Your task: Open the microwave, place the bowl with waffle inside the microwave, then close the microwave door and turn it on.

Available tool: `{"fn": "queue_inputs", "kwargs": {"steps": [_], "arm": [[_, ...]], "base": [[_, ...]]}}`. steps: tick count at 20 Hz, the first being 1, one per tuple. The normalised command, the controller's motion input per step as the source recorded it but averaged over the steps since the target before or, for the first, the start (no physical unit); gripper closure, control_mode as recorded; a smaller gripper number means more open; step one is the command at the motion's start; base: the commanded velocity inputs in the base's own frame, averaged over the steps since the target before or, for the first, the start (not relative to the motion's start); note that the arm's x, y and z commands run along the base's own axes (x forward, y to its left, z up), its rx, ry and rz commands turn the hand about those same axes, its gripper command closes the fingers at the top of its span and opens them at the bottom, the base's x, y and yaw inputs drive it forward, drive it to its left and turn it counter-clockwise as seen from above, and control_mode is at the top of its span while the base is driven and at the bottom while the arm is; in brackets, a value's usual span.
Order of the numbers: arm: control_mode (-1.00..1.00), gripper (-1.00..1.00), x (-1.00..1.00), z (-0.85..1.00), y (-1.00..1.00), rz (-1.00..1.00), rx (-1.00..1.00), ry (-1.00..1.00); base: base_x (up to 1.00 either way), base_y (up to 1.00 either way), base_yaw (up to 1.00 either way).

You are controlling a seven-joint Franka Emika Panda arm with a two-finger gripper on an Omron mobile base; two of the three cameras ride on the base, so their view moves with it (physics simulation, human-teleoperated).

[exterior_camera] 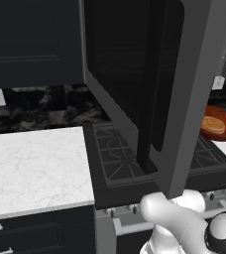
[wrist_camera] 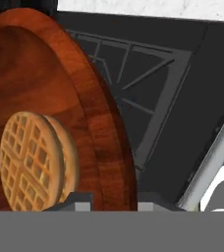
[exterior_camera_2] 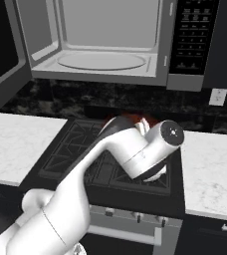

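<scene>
The tool (wrist_camera: 108, 199) sits at the rim of the bowl (wrist_camera: 45, 113), its two tips straddling the rim's edge; it seems to be pinching the rim, though how firmly cannot be told. The bowl lies just ahead of the tool and to one side, with the waffle (wrist_camera: 33, 160) resting inside it. It hangs over the stove (exterior_camera_2: 110, 169), not on the bench (exterior_camera_2: 212, 164).

The relation that matters next is height. The microwave (exterior_camera_2: 103, 40) is up and forward of the tool, its door (exterior_camera: 149, 84) swung wide to the arm's left, the turntable (exterior_camera_2: 101, 61) bare. The bowl (exterior_camera: 218, 121) must likely rise, then go forward into the cavity, kept level so the waffle stays put.
</scene>
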Motion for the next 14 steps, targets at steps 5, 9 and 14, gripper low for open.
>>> {"fn": "queue_inputs", "kwargs": {"steps": [5, 9, 14], "arm": [[-1.00, 1.00, 0.03, 0.77, 0.86, 0.13, 0.02, -0.50], [-1.00, 1.00, 0.03, 0.97, 0.56, 0.13, 0.02, -0.46], [-1.00, 1.00, 0.10, 1.00, 0.41, 0.16, -0.02, -0.19]], "base": [[0.00, 0.00, 0.00], [0.00, 0.00, 0.00], [0.00, 0.00, 0.00]]}}
